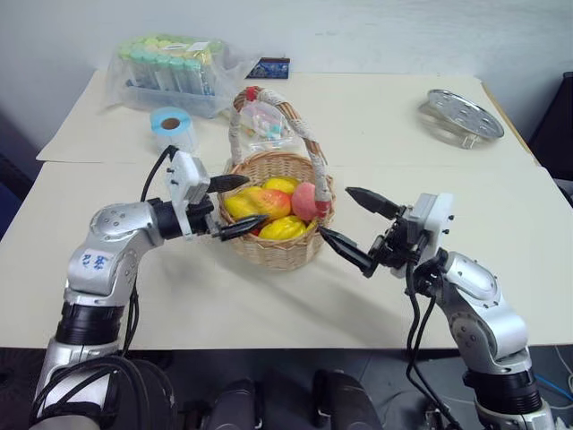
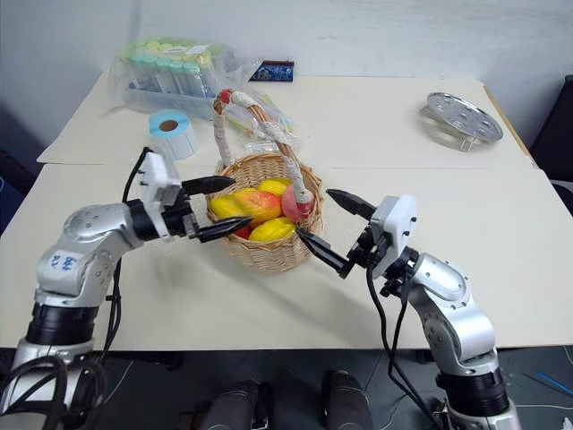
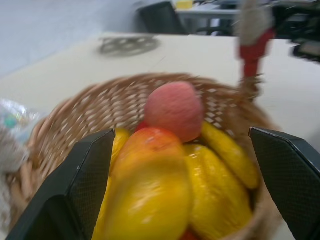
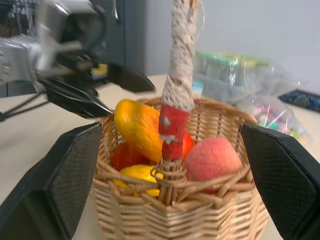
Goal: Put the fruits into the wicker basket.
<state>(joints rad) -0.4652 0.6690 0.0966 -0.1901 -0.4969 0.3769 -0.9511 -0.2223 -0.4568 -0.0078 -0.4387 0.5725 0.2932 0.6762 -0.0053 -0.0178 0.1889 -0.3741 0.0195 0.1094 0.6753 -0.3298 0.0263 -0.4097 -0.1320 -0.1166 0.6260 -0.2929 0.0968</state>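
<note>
The wicker basket (image 1: 276, 235) stands near the middle of the worktop (image 1: 376, 143), and the fruits already lie inside it: a long yellow mango (image 1: 260, 202) with an orange-red blush on top of the heap, a small pink-red peach (image 1: 307, 201) at about 3 o'clock from it against the rim, and more yellow fruit (image 1: 283, 227) beneath, with a glimpse of red lower down. The left pincer (image 1: 228, 207) hovers at the basket's 9 o'clock rim with its fingers spread wide and nothing between them; the mango lies just ahead of it, apart from both fingers. The right pincer (image 1: 360, 231) stands at the basket's 3 o'clock side, likewise released and empty, flanking the red-wrapped foot of the handle (image 4: 172, 125). No fruit is visible loose on the worktop, so the job looks complete or nearly so. The fruits look smooth and rounded, probably light and somewhat slippery, so a pinch across the mango's narrow middle or the peach's widest girth would serve best. The basket seems light and stiff, liable to slide if nudged; its arched handle (image 1: 309, 134) is the natural hold. Toward 11 o'clock sit a tape roll (image 1: 173, 126) and a clear bag of tubes (image 1: 170, 70); a metal tray (image 1: 460, 112) lies toward 2 o'clock.
</note>
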